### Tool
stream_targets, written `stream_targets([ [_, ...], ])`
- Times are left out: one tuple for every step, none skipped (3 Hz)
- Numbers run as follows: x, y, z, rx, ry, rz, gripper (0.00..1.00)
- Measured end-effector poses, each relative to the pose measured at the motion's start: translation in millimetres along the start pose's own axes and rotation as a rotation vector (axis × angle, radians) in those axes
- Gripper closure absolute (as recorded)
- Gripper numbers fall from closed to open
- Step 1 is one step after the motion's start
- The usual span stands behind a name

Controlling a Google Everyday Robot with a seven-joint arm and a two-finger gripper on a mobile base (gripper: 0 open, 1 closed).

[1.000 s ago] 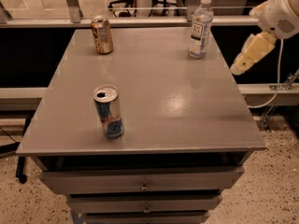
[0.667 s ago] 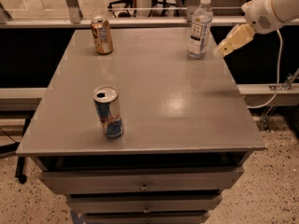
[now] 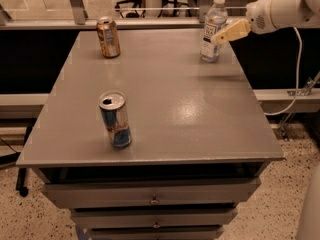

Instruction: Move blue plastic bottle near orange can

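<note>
Swung leftward since a second ago, from beyond the right edge of the counter (image 3: pixel 175 99) to above its far right corner: the hand (image 3: pixel 218 37), pale yellow, at the end of a white arm (image 3: pixel 280 8) reaching in from the upper right. Bottle and both cans unmoved over the same span.

Camera view, all places taken from the counter:

- Far right corner: blue plastic bottle (image 3: pixel 214 19), upright, white cap on, label facing forward.
- Above that same corner: the hand, angled down and to the left, tip overlapping the bottle's label on its right side at about mid height. Real contact not certain. Whether spread or pressed together, the fingers, cannot tell.
- Far left corner: orange can (image 3: pixel 108 36), upright, well apart from the bottle, bare grey top between them.
- Near left part, set back a little from the front edge: blue-and-silver can (image 3: pixel 115 120), upright, top opened.
- Under the front edge: stacked grey drawers (image 3: pixel 152 196) with small knobs.
- Past the right edge: white cable (image 3: pixel 296 84) hanging from the arm.
</note>
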State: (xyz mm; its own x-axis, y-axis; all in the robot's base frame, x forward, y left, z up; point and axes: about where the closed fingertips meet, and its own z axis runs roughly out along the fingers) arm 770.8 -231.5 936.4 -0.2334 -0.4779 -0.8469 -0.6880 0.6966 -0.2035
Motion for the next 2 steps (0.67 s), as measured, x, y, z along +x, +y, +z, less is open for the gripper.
stream_targets([
  [-8.5, -10.3, 27.2, -0.016, -0.094, 0.096, 0.00],
  [-18.4, -9.2, 45.0, -0.049, -0.156, 0.145, 0.18],
])
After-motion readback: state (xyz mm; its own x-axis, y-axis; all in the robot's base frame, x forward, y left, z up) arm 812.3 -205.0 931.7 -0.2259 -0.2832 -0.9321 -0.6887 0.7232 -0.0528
